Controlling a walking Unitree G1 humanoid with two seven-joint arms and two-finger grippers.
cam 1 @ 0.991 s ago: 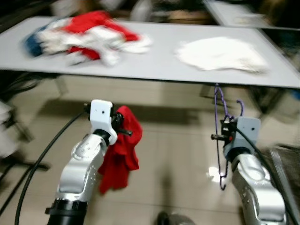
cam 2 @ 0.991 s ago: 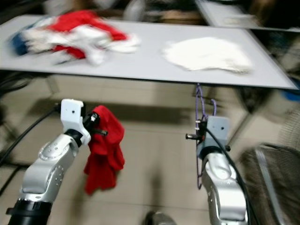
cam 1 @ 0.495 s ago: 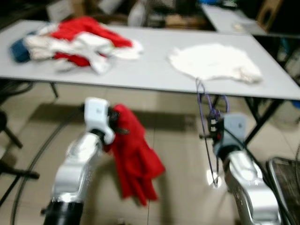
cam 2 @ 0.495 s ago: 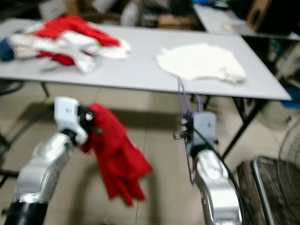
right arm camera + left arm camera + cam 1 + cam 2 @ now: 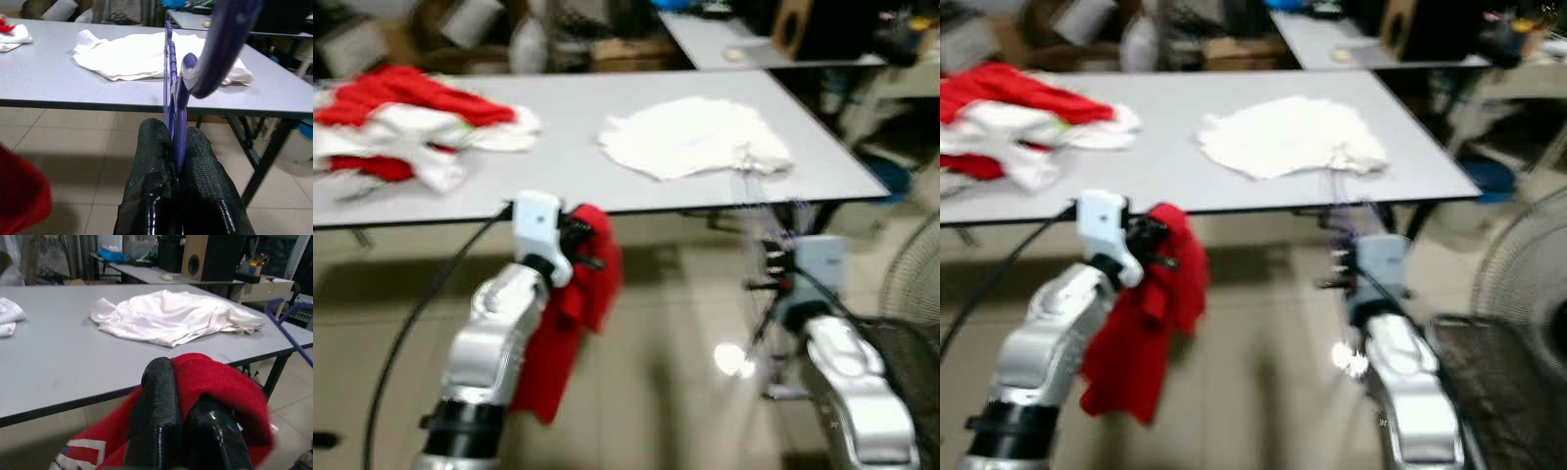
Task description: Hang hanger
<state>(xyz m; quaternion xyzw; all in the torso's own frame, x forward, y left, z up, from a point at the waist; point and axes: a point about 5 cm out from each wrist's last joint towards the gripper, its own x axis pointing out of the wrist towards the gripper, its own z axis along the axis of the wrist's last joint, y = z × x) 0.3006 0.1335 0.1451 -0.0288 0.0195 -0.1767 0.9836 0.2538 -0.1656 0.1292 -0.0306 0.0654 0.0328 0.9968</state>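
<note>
The right gripper (image 5: 174, 147) is clamped on the purple hanger (image 5: 172, 85), whose flat body stands upright between the two black fingers (image 5: 152, 166) with its hook curving over them, held in the air in front of the table's near edge. The left gripper (image 5: 178, 396) is closed on a red garment (image 5: 570, 313) that drapes over its fingers and hangs down beside the silver arm toward the tiled floor (image 5: 675, 392).

The grey table (image 5: 548, 147) runs across the scene ahead. On it lie a red and white pile (image 5: 401, 122) to the left and a white cloth (image 5: 690, 137) to the right, well apart. A fan (image 5: 1528, 284) stands at the far right.
</note>
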